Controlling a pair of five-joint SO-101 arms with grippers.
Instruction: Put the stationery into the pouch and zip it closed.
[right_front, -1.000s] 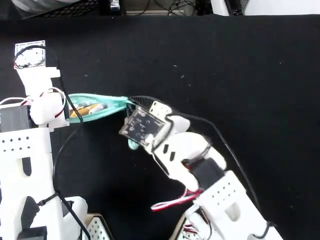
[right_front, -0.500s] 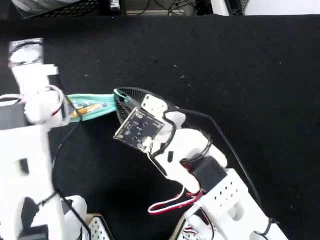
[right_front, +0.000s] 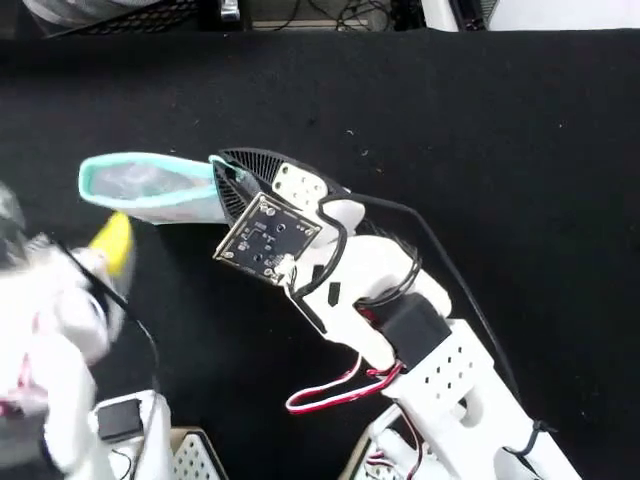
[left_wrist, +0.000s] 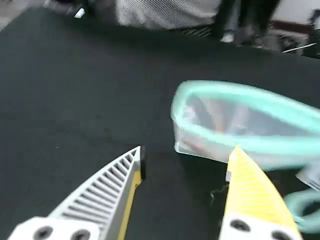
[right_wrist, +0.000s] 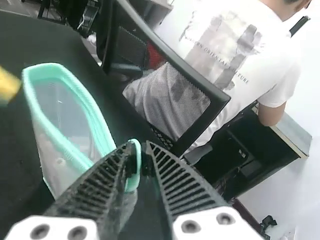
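Observation:
The pouch (right_front: 145, 186) is clear with a teal rim and hangs in the air over the left of the black table, its mouth gaping. Faint coloured shapes show through its clear side (left_wrist: 235, 122). My right gripper (right_front: 224, 184) is shut on the teal rim at the pouch's right end, the rim pinched between its black fingers (right_wrist: 136, 157). My left gripper (left_wrist: 187, 150) stands open just short of the pouch's other end, apart from it. Its yellow finger (right_front: 115, 240) appears blurred below the pouch in the high view.
The black table (right_front: 480, 150) runs open to the right and back. The left arm's white body (right_front: 60, 340) fills the front left corner. A chair and a seated person (right_wrist: 235, 55) are beyond the table's far edge.
My left gripper has let go of the pouch's left end and pulled back toward the front left. My right gripper shifted left with its end, and the pouch's mouth now gapes wide.

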